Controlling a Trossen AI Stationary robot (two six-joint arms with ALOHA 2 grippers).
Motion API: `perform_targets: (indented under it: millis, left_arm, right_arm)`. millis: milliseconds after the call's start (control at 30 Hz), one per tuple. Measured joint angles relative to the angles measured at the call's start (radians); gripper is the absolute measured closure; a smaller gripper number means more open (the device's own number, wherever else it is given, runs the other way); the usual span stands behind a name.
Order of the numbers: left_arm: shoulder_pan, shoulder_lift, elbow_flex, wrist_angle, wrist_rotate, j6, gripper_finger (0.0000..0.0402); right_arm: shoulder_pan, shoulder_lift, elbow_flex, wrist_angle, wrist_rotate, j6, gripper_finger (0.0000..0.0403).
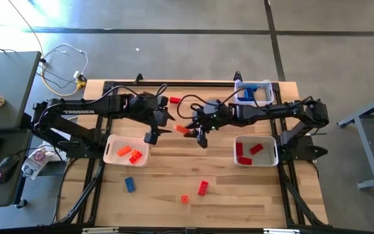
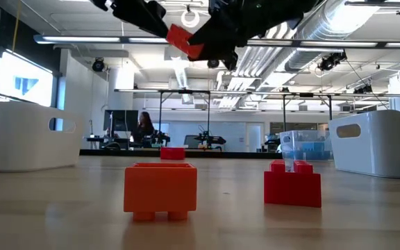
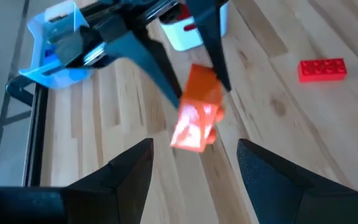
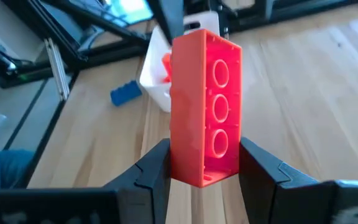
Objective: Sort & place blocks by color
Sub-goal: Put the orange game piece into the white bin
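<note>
We see the right gripper (image 4: 204,163) clamped on an orange block (image 4: 205,106), held above the table's (image 1: 239,188) middle. The left gripper (image 3: 194,163), just left of it, is partly open.

Wooden table (image 1: 239,195) — trays (image 1: 127,151), loose blocks (image 1: 203,188)
</note>
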Motion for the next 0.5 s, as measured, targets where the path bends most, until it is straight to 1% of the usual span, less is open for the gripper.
perform_targets:
  millis: [233, 500]
  left_arm:
    - [-0.01, 0.003, 0.0, 0.062, 0.0, -0.019, 0.0183]
    - [-0.009, 0.003, 0.0, 0.107, -0.004, -0.094, 0.0187]
  right_arm:
    - [-0.019, 0.001, 0.0, 0.087, -0.015, 0.0, 0.0279]
    - [-0.024, 0.001, 0.0, 0.143, -0.016, -0.018, 0.0279]
